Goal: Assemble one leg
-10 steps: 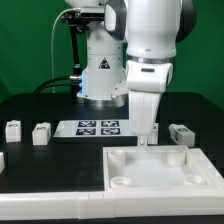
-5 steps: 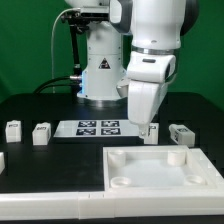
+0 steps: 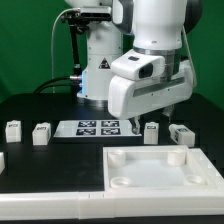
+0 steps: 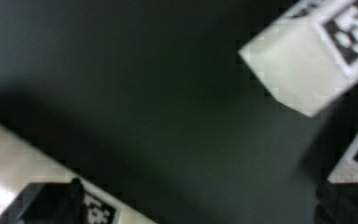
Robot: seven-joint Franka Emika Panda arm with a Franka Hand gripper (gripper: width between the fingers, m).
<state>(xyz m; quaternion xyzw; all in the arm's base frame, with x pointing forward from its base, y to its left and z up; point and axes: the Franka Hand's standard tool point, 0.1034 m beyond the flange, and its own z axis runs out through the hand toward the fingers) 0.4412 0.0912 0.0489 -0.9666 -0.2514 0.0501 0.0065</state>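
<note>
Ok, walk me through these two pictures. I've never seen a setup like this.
The big white machine is a robot arm. Its gripper, a two-finger claw, hangs tilted above the black table. One picture comes from a camera off the arm. The other, which is blurred, comes from a camera on the wrist, looking at the table and some tagged white pieces. On the table lie a leg, which is a small white tagged peg, four more like it, a flat marker board and a large white panel with round sockets. I cannot tell whether the claw is open, and I see nothing held in it.
</note>
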